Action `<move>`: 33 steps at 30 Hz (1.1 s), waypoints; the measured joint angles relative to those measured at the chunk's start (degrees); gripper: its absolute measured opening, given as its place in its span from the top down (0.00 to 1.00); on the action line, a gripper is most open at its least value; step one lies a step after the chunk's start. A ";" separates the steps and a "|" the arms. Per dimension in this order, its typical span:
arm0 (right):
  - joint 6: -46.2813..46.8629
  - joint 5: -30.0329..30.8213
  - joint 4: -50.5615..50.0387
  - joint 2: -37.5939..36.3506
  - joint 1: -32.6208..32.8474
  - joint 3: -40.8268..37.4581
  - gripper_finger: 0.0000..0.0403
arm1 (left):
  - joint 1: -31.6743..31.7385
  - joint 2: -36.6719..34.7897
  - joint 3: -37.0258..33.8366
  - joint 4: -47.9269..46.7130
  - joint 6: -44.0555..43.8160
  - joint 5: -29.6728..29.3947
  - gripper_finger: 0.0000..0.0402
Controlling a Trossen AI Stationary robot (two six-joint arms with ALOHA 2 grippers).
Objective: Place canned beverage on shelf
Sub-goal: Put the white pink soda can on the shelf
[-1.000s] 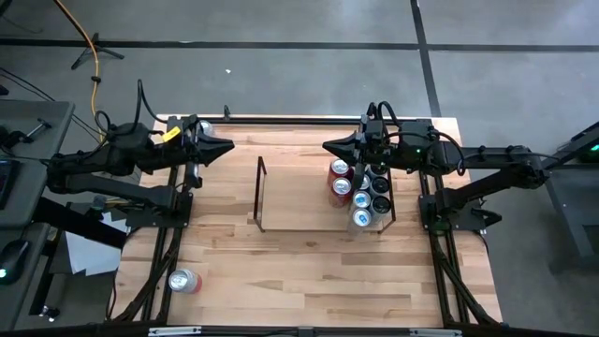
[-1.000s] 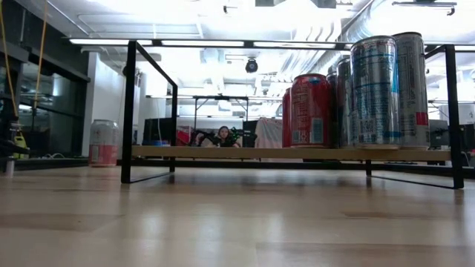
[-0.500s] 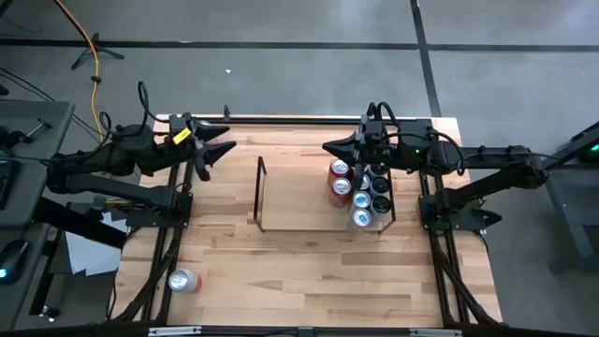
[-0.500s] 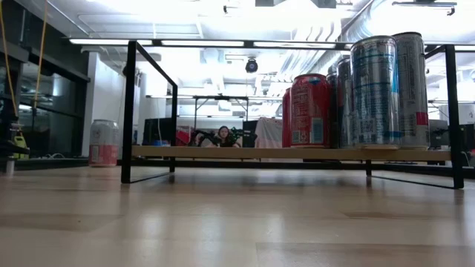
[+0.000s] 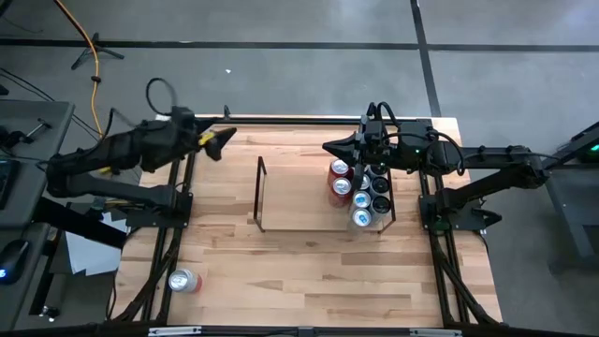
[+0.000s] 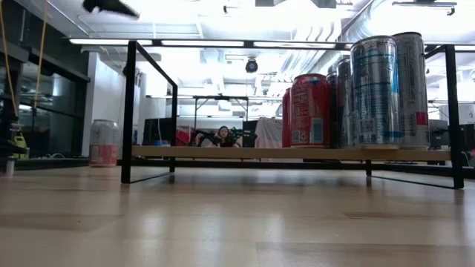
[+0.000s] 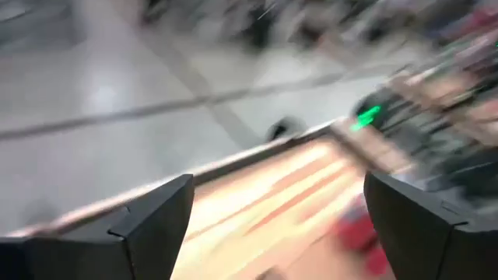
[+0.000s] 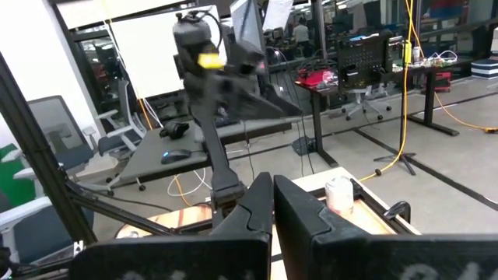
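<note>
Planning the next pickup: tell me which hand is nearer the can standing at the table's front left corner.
Left. The left hand hovers open over the table's back left, on the standing can's side. The right hand, shut, sits by the shelf's cans, farther across.

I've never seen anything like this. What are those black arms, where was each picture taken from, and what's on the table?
These are two robot arms at a wooden table, each ending in two-finger jaws. One picture looks straight down from above, one looks level across the tabletop, and two come from cameras on the arms' wrists.

The left arm is raised at the table's far left corner, its jaws open and empty. The right arm waits above the shelf's far side, near the cans, jaws shut and holding nothing.

The thin black shelf has several cans bunched at its right end. One loose can sits near the front left corner, and another can stands at the far left.
</note>
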 joint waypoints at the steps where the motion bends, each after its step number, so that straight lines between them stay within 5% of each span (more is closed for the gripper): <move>1: 0.00 0.00 0.00 0.00 0.00 0.00 1.00 | 2.23 1.40 1.61 -5.24 -1.49 0.50 0.17; 6: 0.00 0.00 0.00 0.00 0.00 0.00 1.00 | 15.82 8.69 3.85 -26.94 -6.11 5.39 0.17; 10: 0.00 0.26 -0.04 0.00 0.02 0.00 1.00 | 24.43 12.77 -0.25 -33.24 -7.83 6.76 0.17; 22: 0.46 0.15 -1.78 0.00 0.04 0.00 1.00 | 36.13 11.54 -17.85 -16.24 -19.73 1.10 0.17; 27: 0.56 0.12 -2.21 0.00 0.04 0.00 1.00 | 38.54 12.79 -21.09 -4.72 -16.06 3.60 0.17; 33: 1.86 -0.09 -2.59 0.00 0.04 0.00 1.00 | 41.17 16.11 -22.74 -1.86 -18.27 2.43 0.17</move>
